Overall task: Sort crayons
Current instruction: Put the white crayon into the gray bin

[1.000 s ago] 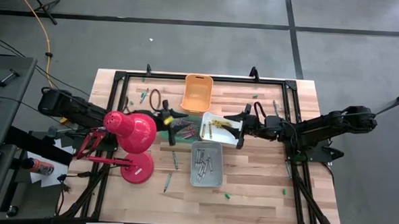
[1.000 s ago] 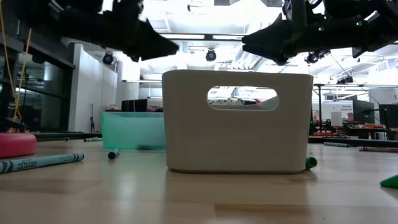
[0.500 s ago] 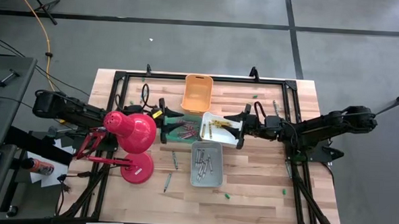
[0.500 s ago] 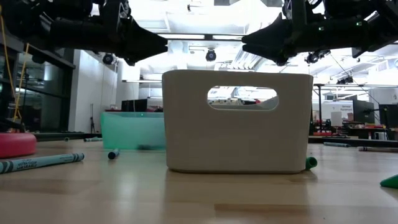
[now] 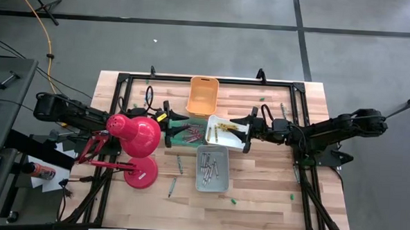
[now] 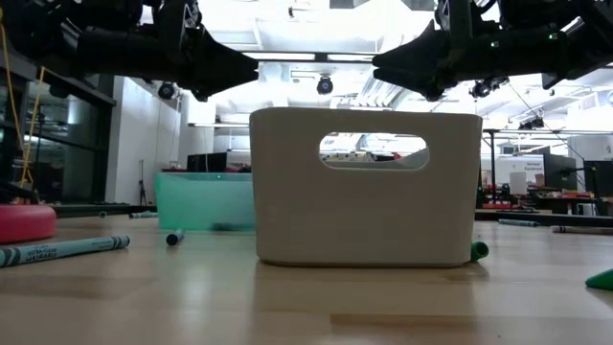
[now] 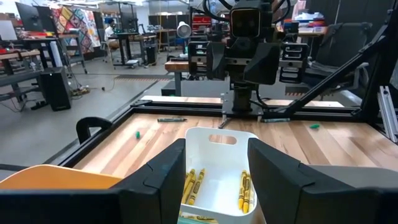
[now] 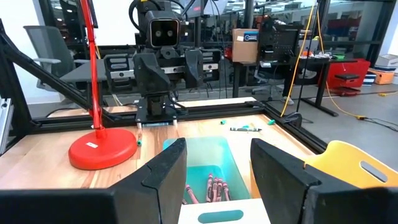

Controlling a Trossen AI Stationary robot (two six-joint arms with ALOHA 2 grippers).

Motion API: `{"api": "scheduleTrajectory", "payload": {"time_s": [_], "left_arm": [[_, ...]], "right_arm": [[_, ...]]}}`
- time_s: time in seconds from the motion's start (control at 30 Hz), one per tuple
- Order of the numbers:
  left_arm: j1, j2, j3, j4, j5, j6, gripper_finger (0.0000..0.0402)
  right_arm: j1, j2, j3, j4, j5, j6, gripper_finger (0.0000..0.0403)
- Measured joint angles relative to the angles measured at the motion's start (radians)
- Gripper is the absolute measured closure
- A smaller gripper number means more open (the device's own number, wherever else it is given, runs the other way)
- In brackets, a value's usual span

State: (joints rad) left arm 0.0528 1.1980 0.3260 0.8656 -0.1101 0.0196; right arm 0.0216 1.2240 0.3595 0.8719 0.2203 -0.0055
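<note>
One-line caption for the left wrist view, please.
Open left gripper above the green bin, facing the white bin holding yellow crayons and the right arm.

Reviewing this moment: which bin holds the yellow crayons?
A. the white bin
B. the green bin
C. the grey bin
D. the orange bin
A. The yellow crayons lie inside the white bin, seen in the left wrist view and in the high view; the orange bin looks empty, the grey bin holds grey sticks and the green bin holds pink ones.
</note>
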Motion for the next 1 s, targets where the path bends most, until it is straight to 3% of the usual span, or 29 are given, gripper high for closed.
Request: {"api": "scheduleTrajectory", "payload": {"time_s": [0.13, 0.2, 0.27, 0.33, 0.43, 0.5, 0.6, 0.8, 1.0], "left_arm": [[0.000, 0.000, 0.000, -0.004, 0.000, 0.000, 0.0241], [0.000, 0.000, 0.000, -0.006, 0.000, -0.001, 0.0241], [0.000, 0.000, 0.000, -0.006, 0.000, -0.017, 0.0241], [-0.002, 0.000, 0.000, -0.005, 0.000, -0.023, 0.0241], [-0.002, 0.000, 0.000, -0.006, 0.000, -0.023, 0.0241], [-0.001, 0.000, 0.000, -0.006, 0.000, -0.023, 0.0241], [-0.001, 0.000, 0.000, -0.008, 0.000, -0.023, 0.0241], [-0.002, 0.000, 0.001, -0.028, 0.001, -0.028, 0.0241], [-0.003, 0.000, 0.001, -0.074, 0.005, -0.053, 0.0241]], "right_arm": [[0.000, 0.000, 0.000, -0.008, 0.005, 0.018, 0.0229], [0.001, -0.001, 0.004, -0.096, 0.082, 0.184, 0.0229], [-0.023, 0.000, 0.048, -0.390, 0.182, 0.358, 0.0229], [-0.055, 0.004, 0.129, -0.777, 0.210, 0.434, 0.0229], [-0.093, 0.022, 0.264, -1.234, 0.147, 0.521, 0.0229], [-0.103, 0.022, 0.334, -1.398, 0.114, 0.564, 0.0229], [-0.099, 0.012, 0.406, -1.508, 0.112, 0.565, 0.0229], [-0.091, 0.004, 0.523, -1.492, 0.124, 0.496, 0.0229], [-0.091, 0.004, 0.585, -1.829, 0.198, 0.632, 0.0229]]}}
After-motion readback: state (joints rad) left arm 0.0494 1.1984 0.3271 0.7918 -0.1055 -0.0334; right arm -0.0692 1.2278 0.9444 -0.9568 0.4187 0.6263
